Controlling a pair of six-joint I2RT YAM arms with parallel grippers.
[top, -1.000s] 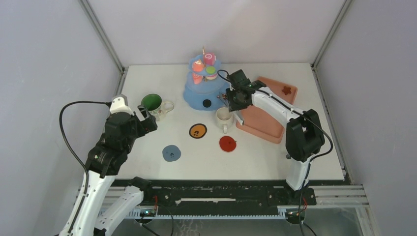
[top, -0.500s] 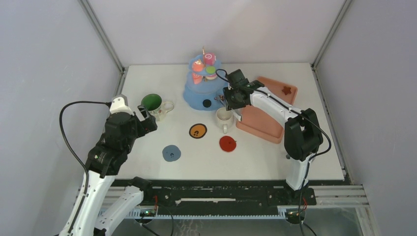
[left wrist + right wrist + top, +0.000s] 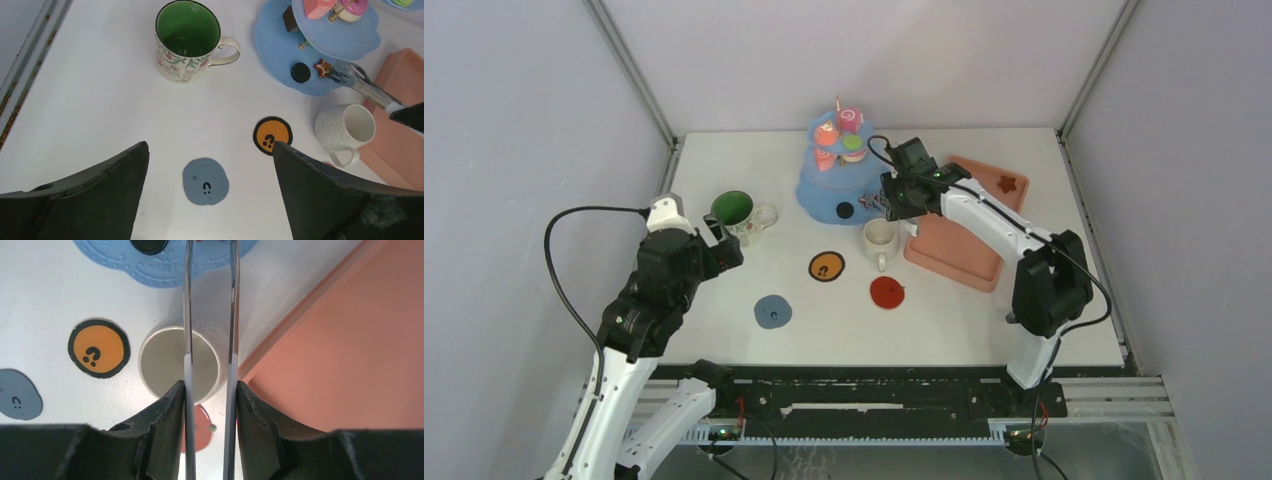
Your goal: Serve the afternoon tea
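A green mug (image 3: 188, 42) stands upright, well apart from the grey coaster (image 3: 205, 181).

The left arm (image 3: 637, 312) and right arm (image 3: 986, 217) are white tubular links with bulky black joints. A thin black cable (image 3: 547, 243) loops off each; the jaws are black
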